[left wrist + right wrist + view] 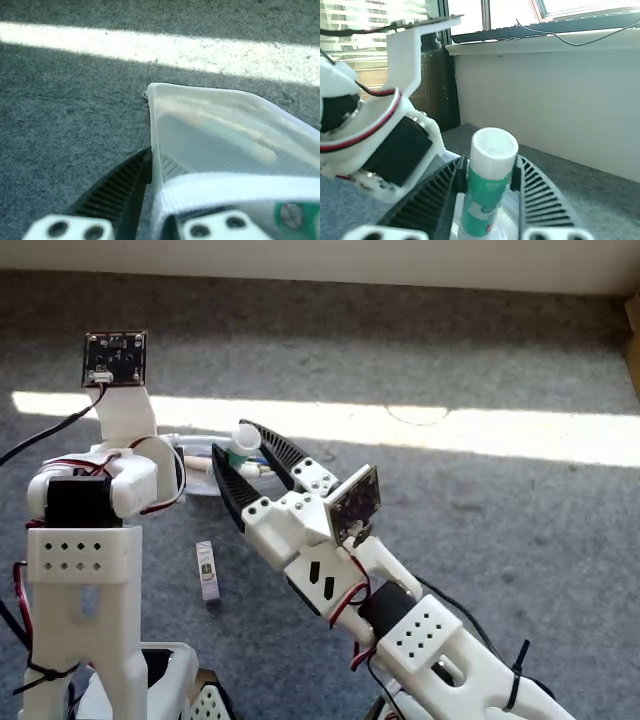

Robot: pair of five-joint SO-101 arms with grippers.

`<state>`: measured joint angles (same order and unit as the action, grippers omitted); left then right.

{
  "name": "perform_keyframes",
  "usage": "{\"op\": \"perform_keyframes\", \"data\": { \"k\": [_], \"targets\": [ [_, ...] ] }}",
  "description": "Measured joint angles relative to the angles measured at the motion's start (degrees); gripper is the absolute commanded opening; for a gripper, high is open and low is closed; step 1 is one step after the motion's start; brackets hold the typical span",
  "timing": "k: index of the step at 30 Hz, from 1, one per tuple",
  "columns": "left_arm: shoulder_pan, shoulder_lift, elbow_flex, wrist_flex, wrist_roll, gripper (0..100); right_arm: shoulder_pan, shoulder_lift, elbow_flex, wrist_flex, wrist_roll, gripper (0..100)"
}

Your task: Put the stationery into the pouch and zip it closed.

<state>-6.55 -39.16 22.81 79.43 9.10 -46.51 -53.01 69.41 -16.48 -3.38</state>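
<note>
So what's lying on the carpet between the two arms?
A small white and purple box-like item, possibly an eraser, lies there on the grey carpet, between the left arm and right arm, in the high view.

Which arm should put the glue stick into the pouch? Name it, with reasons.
Right. The right gripper has the glue stick between its fingers, close to the pouch; the left gripper is busy holding the pouch.

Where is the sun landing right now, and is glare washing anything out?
High view: a sunlit band crosses the carpet, catching the glue stick. Left wrist view: the band lies beyond the pouch, which is over shaded carpet. Right wrist view: bright windows behind; the glue stick's cap looks washed pale.
</note>
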Motion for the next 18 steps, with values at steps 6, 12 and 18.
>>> {"op": "perform_keyframes", "data": {
  "k": [6, 12, 18],
  "targets": [
    [0.00, 0.00, 0.09, 0.00, 0.00, 1, 0.09, -4.13, 0.09, 4.22, 0.00, 14.5],
    [0.00, 0.00, 0.09, 0.00, 0.00, 1, 0.09, -13.98, 0.09, 14.15, 0.00, 14.5],
    [-1.49, 0.00, 0.09, 0.00, 0.00, 1, 0.09, -20.66, 0.09, 23.74, 0.00, 14.5]
  ]
}}
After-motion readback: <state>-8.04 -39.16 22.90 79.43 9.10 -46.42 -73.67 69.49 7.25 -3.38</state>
